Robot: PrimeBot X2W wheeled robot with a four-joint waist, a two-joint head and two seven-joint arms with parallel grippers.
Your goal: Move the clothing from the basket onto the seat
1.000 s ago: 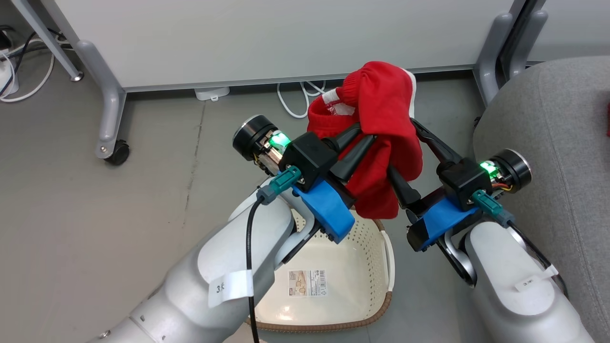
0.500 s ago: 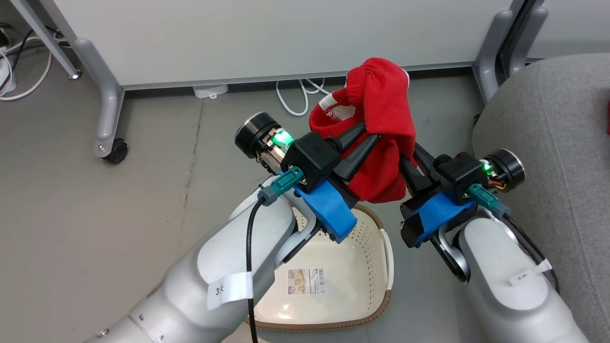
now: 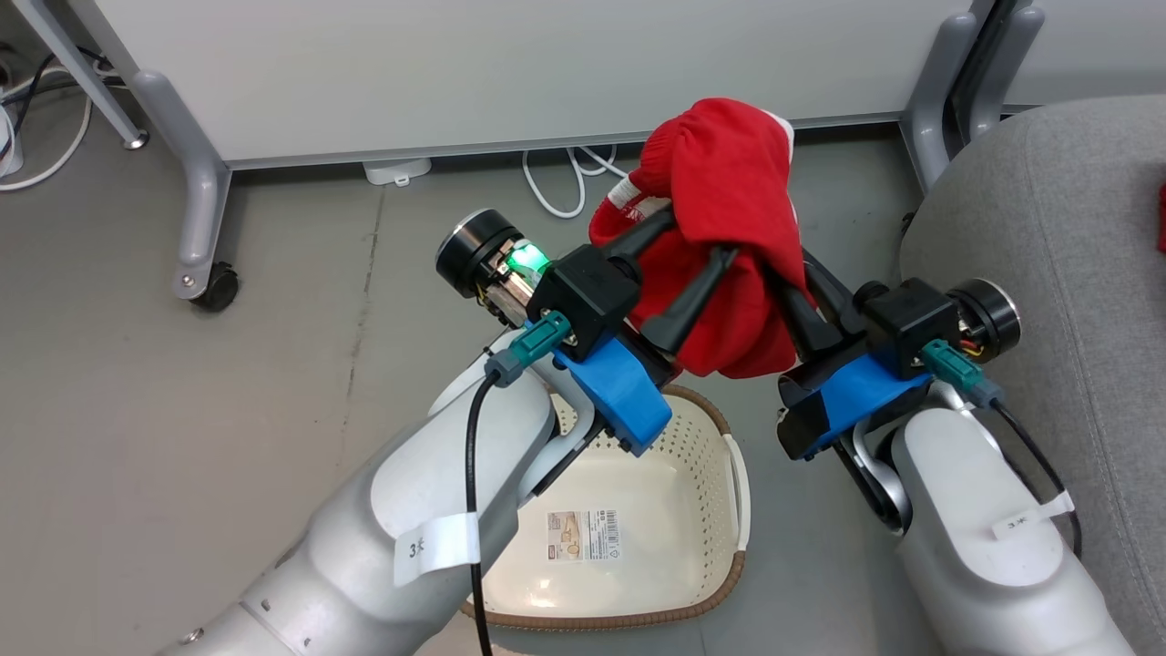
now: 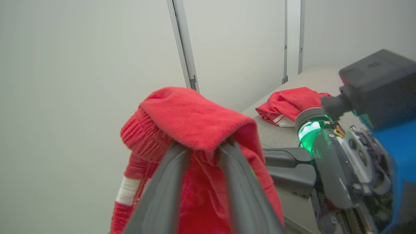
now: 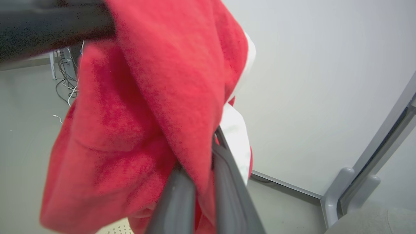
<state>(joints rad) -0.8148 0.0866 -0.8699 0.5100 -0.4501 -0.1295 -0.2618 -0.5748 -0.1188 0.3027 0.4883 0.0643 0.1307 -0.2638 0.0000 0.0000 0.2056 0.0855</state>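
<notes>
Head view: a bright red soft fabric garment with white trim (image 3: 729, 182) hangs above the oval cream-white perforated plastic basket (image 3: 679, 510), left of the large grey upholstered seat (image 3: 1048, 228), draped over the spread fingers of the left gripper (image 3: 683, 255) and pinched by the right gripper (image 3: 791, 290). Left wrist view: the cloth lies loose over the parted fingertips, and a second red garment with white stripes (image 4: 286, 102) rests farther right on the seat. Right wrist view: two dark fingers press together on a fold of red cloth.
</notes>
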